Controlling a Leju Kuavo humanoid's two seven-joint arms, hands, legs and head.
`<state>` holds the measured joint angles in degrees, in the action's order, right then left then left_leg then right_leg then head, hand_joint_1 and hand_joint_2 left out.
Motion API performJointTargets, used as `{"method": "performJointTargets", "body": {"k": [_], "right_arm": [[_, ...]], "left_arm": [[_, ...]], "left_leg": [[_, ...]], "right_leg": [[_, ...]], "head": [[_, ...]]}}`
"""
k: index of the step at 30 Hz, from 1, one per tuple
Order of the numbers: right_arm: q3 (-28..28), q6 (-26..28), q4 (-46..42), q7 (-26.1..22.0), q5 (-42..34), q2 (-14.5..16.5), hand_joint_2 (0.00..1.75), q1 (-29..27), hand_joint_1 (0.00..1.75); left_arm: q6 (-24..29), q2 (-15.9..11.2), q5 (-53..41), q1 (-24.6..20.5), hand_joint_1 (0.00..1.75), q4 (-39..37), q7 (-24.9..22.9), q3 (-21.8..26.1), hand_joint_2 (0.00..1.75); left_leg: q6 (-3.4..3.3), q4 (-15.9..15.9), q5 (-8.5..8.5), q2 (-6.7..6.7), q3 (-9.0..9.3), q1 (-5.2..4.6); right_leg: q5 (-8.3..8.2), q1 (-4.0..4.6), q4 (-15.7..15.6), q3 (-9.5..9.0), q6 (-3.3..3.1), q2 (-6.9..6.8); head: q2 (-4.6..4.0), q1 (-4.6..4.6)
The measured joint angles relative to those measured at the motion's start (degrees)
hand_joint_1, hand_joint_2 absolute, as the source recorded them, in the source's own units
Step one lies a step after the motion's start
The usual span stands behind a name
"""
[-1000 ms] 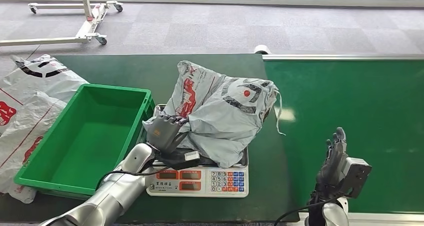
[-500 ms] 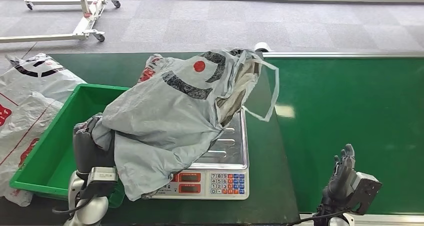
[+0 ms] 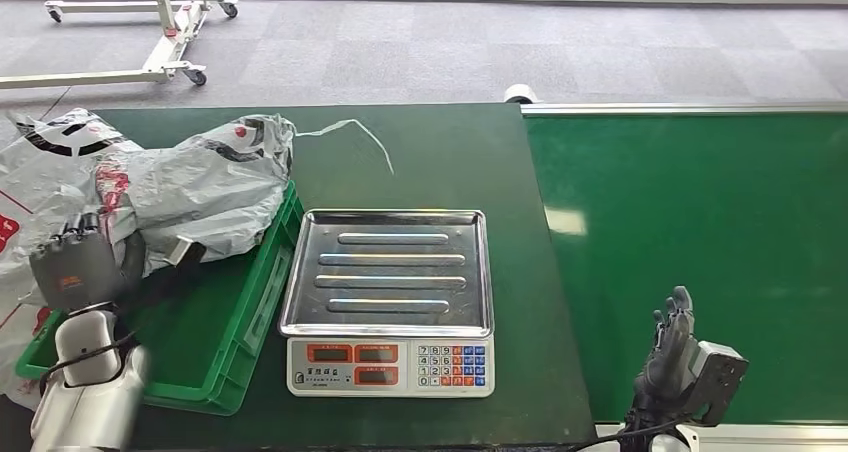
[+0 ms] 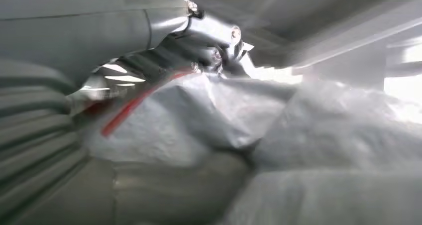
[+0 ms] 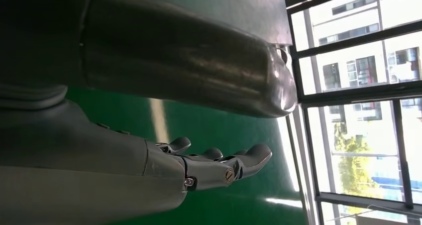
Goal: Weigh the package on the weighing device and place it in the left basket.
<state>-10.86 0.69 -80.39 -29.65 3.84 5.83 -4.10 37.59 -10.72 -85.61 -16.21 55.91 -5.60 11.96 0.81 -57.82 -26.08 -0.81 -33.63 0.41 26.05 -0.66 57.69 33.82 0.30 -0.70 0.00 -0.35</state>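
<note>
The dark green tabletop (image 3: 440, 162) fills the middle of the head view, with a brighter green belt (image 3: 700, 262) joining it at 3 o'clock and grey carpet tiles beyond at 12 o'clock, where a white wheeled frame (image 3: 170, 42) stands. At 9 o'clock the green basket (image 3: 245, 322) sits just beside the scale (image 3: 390, 297); the grey package (image 3: 190, 192) lies over the basket's far part, sagging across its far rim, its long axis running from 8 o'clock toward 1 o'clock, and its thin tie strings trail over the tabletop toward 2 o'clock. Other grey printed bags (image 3: 30, 172) lie touching the basket's outer side. The scale's ribbed steel pan is bare, its red displays and keypad facing 6 o'clock. The left hand (image 3: 75, 267) is over the basket's near left part, open beside the package's lower end, its fingers and thumb spread apart. The right hand (image 3: 672, 347) hangs at 5 o'clock beside the belt, fingers straight and slightly apart, holding nothing.
</note>
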Motion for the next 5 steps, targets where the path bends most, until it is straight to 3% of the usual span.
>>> {"method": "performJointTargets", "body": {"k": [2, 5], "right_arm": [[-0.2, 0.0, 0.0, 0.3, 0.1, 0.1, 0.0, 0.0, 0.0], [-1.0, -0.2, 0.0, 0.8, 0.2, 0.4, 0.0, -0.1, 0.0]], "left_arm": [[0.7, -2.0, -0.1, -2.9, 0.0, -6.0, -4.1, -1.6, 0.0], [1.6, -3.2, -0.1, -4.6, 0.0, -9.7, -5.1, -3.2, 0.0]], "left_leg": [[0.0, 0.0, 0.0, 0.0, 0.03, 0.01], [0.0, 0.0, -0.02, -0.02, 0.04, 0.0]], "right_leg": [[0.0, -0.02, 0.0, -0.04, 0.0, 0.0], [0.0, -0.07, 0.0, -0.05, 0.0, 0.02]], "head": [[0.0, 0.01], [0.0, 0.01]]}}
